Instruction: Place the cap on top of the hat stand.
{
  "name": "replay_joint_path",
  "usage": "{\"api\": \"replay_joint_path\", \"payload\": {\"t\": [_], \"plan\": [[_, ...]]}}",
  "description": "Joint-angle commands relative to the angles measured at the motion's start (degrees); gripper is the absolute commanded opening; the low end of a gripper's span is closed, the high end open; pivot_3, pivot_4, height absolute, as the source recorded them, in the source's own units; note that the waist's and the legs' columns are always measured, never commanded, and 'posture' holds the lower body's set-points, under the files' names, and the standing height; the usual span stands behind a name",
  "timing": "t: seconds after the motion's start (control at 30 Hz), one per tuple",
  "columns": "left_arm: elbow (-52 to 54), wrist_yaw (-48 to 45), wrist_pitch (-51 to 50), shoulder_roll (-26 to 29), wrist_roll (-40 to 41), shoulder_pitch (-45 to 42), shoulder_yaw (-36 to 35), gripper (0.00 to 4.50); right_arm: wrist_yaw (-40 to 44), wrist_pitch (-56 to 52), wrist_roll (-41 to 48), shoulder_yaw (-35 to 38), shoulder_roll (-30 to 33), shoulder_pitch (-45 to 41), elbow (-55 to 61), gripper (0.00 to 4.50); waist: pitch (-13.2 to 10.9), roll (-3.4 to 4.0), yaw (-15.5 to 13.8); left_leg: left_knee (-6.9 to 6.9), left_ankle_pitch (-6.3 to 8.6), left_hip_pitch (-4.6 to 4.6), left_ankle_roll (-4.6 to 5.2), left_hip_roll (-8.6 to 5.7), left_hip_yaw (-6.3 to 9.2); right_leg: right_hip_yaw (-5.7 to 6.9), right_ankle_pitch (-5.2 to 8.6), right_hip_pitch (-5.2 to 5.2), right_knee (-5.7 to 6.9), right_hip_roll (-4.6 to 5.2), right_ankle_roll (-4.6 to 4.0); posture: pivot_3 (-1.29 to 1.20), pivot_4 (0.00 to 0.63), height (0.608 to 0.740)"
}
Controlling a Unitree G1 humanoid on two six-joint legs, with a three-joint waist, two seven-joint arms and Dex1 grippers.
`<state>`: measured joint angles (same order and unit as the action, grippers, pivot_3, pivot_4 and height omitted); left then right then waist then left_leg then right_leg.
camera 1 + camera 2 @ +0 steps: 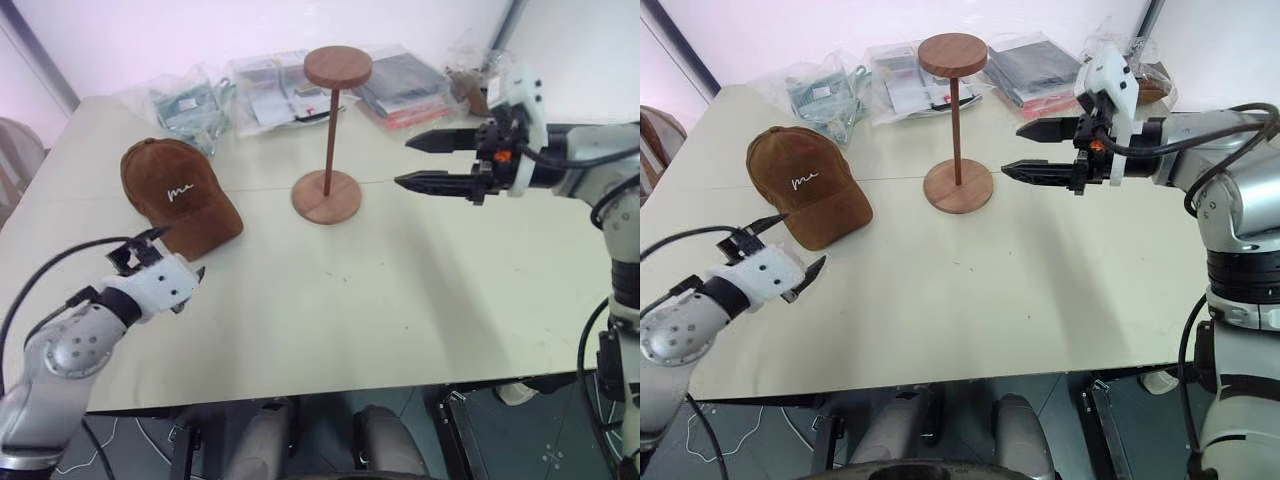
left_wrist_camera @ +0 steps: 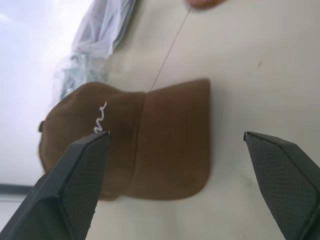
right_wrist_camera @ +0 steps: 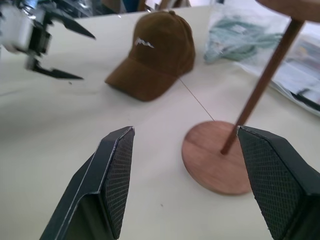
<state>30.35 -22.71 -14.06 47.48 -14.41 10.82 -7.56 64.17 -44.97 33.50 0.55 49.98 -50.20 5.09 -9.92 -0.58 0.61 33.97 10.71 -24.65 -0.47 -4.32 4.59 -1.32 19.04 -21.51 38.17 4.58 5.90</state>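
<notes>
Pale worktop (image 1: 400,300), a thin seam line running across it past the stand's base. Along the far edge, a row of clear plastic bags (image 1: 270,90) holding printed packs and greenish items, lying flat, well behind everything else. Hat stand (image 1: 328,150) upright near the middle of the worktop: round flat base, thin rod, smaller round disc on top, disc bare. Cap (image 1: 178,195) sits on the worktop to my left of the stand, apart from it, crown up, white cursive stitching facing me, brim pointing toward my near side and slightly toward the stand. My right hand (image 1: 428,162) is raised over the worktop just to the right of the stand, fingers part open and pointing at the rod, one finger above the other, nothing between them; in its wrist view the stand's base and rod lie ahead between the fingers. My left hand (image 1: 170,250) hangs low at the near-left, close to the cap's brim but not touching it, fingers at full spread and empty; in its wrist view the brim sits ahead between the two pads (image 2: 80,175).
</notes>
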Motion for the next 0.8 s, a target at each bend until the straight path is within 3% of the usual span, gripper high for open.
{"api": "replay_joint_path", "payload": {"t": [0.03, 0.27, 0.8], "plan": [[-2.4, 4.2, 1.2, -1.9, -7.5, 0.3, 2.4, 4.5, 2.0, -1.9, 1.6, 0.2, 1.6, 0.1, 3.5, 3.31, 0.0, 0.0, 0.0, 0.0, 0.0, 0.0, 0.01, 0.0, 0.0, 0.0, 0.0, -0.01, 0.0, 0.0, 0.0, 0.0, 0.15, 0.74], [-8.9, 9.6, 4.0, -5.0, -14.5, -1.7, 5.2, 4.5, 0.7, -5.2, 2.4, -1.0, 1.4, 4.3, 9.7, 3.31, 0.0, 0.0, -0.2, 0.03, 0.01, -0.02, 0.01, 0.0, 0.02, 0.02, 0.0, -0.02, 0.01, 0.01, 0.0, 0.0, 0.15, 0.74], [-27.1, 18.8, 13.3, -10.8, -19.8, -11.4, 10.1, 4.5, -3.5, -8.5, 4.8, 0.6, 1.4, 5.8, 13.6, 3.31, 0.0, 0.04, -1.4, 0.15, 0.01, -0.05, 0.01, -0.01, 0.04, 0.06, -0.02, -0.05, 0.07, 0.01, 0.03, 0.0, 0.15, 0.74]]}}
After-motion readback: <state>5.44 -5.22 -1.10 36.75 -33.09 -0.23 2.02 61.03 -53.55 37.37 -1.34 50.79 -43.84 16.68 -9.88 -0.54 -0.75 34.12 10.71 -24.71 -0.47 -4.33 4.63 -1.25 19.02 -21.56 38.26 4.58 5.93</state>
